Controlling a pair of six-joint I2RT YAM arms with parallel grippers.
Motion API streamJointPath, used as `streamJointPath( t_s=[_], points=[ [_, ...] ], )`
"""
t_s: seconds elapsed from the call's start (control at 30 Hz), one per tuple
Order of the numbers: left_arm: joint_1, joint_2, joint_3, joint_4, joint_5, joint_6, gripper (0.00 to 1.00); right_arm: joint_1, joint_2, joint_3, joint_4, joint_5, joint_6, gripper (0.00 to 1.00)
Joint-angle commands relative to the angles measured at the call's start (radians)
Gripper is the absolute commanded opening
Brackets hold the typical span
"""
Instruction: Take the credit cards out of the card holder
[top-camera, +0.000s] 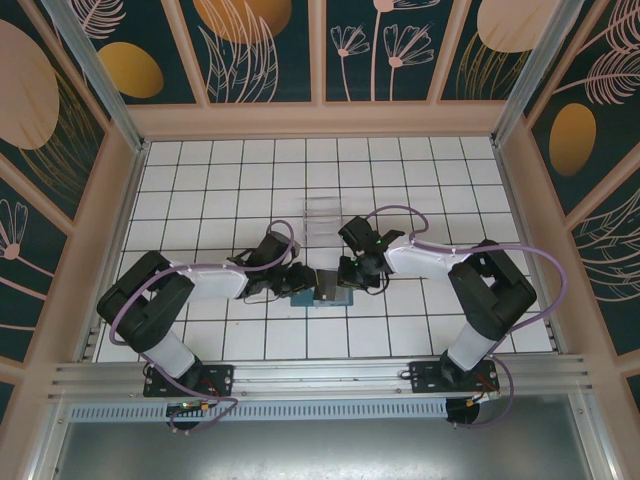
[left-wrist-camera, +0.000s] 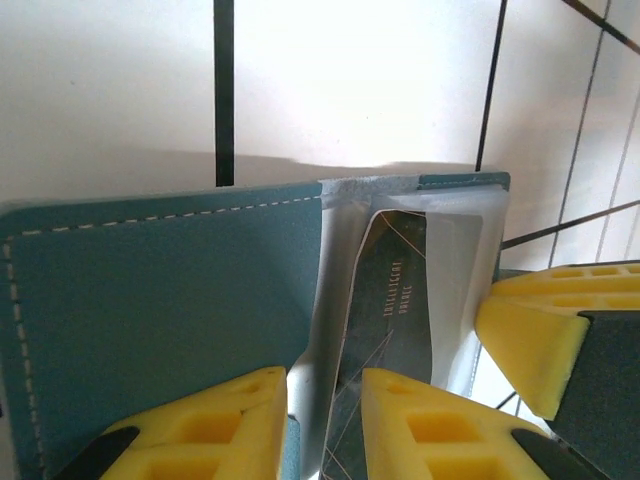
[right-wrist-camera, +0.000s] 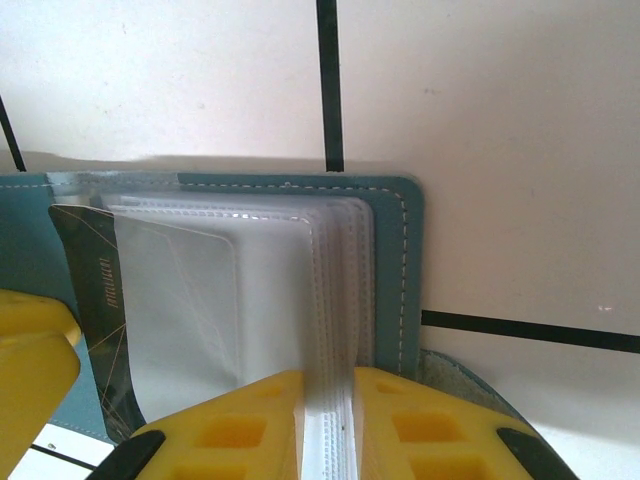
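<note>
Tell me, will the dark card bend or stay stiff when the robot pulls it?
Probably stiff: the dark card keeps straight edges beside the wrinkled clear sleeves. Likely slippery, since its face looks glossy. Probably light, being so thin.

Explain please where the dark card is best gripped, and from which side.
Probably the card's bare dark edge, which sticks out of its clear sleeve toward the holder's fold. Come from that open side, pinching both flat faces; the right gripper pins the sleeves.
</note>
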Motion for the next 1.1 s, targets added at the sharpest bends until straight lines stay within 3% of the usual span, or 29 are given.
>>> streamJointPath(
  t_s=[0.0,0.4,0.63,1.07],
  points=[
    [0.006,0.006,-0.043,0.128,0.083,-0.042,0.27,0.008,-0.003,-0.005,-0.027,0.011,0.009,0.20],
    [0.008,0.045,-0.044,0.185,0.138,-0.034,0.25,0.019,0.006,-0.005,-0.022,0.011,0.018,0.20],
    [0.009,0.074,-0.018,0.087,0.097,-0.004,0.27,0.020,0.008,0.001,-0.025,0.011,0.018,0.20],
    [0.009,0.112,-0.007,0.104,0.127,0.002,0.25,0.025,0.013,0.009,-0.027,0.011,0.016,0.19]
  ],
)
